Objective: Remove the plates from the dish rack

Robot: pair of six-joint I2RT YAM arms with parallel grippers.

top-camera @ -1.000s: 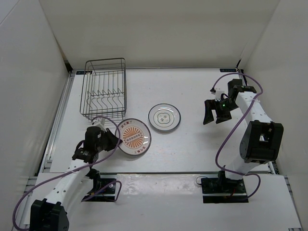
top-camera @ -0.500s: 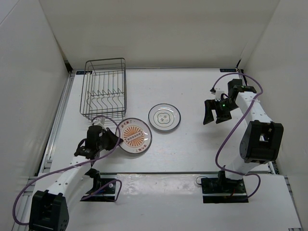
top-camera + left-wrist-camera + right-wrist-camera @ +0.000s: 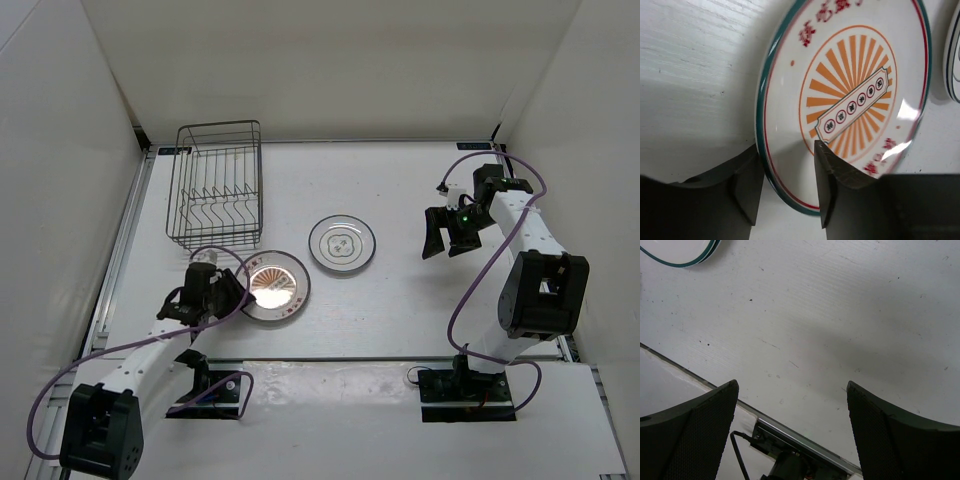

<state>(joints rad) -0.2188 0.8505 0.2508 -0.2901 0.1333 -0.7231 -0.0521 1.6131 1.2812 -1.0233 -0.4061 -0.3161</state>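
The plate with the orange-brown sunburst centre [image 3: 272,285] lies on the table in front of the dish rack [image 3: 215,185], which shows no plates. My left gripper [image 3: 237,291] straddles its near-left rim; in the left wrist view the plate [image 3: 850,95] has one finger under the rim and one over it, jaws [image 3: 786,150] apart with a gap showing. A white plate with grey rings [image 3: 342,243] lies flat mid-table; its edge shows in the left wrist view [image 3: 954,60] and the right wrist view [image 3: 685,255]. My right gripper [image 3: 432,250] hangs open and empty [image 3: 792,430] to its right.
White walls enclose the table on three sides. The rack stands at the back left by the left wall. The table's near metal edge and a cable [image 3: 790,435] show below my right gripper.
The orange plate has shifted slightly left and settled flatter, now catching glare. My left gripper moved a little down with it. The right arm has not moved.
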